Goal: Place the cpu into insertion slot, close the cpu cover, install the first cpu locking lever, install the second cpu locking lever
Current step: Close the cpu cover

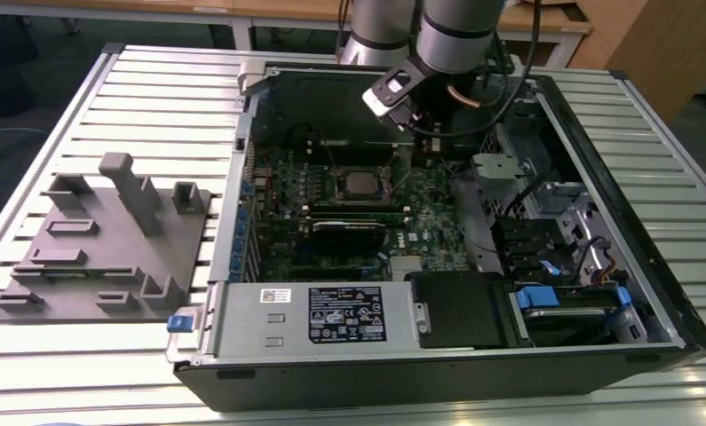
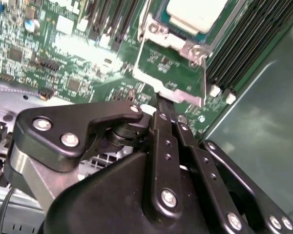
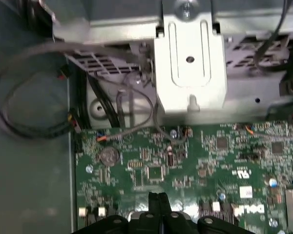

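The cpu (image 2: 198, 14) already sits in the insertion slot (image 2: 154, 29). It is a flat, pale square with a dull shine. The cpu cover (image 2: 185, 95), a thin shiny metal frame, lies flipped open over the green board (image 2: 78, 73). My black gripper (image 2: 160, 100) is squeezed together, with its tips touching the cover's edge. The cover and both levers look left to do.

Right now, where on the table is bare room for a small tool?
The slatted table is bare beyond the grey fixture, and on its near side along the edge. Between fixture and computer case the gap is narrow. Inside the case it is crowded: motherboard, cables, and the gripper low over the board.
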Available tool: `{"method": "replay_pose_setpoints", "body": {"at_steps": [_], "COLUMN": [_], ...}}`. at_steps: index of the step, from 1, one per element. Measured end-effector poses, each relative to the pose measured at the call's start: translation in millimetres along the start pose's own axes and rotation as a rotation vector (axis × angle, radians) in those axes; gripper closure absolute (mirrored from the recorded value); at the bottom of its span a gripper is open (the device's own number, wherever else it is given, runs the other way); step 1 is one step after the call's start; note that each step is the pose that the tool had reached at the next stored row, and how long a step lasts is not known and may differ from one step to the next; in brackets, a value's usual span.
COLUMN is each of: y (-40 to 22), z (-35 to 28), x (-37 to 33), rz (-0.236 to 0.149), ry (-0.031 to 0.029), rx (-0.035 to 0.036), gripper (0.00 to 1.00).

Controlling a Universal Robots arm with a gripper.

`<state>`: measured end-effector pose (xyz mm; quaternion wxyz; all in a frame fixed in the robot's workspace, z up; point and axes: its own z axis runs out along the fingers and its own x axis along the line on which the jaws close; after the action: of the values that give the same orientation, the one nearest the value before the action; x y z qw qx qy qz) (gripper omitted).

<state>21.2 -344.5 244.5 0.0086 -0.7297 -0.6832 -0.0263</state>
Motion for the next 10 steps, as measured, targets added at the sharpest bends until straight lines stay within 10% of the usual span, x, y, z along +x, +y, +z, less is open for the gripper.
{"method": "replay_pose_setpoints", "body": {"at_steps": [10], "y": [-28.3], "z": [-0.7], "x": [-1.8], "rz": [-0.002], "ry": [0.0022], "rx": [-0.0334], "gripper": [0.89]}}
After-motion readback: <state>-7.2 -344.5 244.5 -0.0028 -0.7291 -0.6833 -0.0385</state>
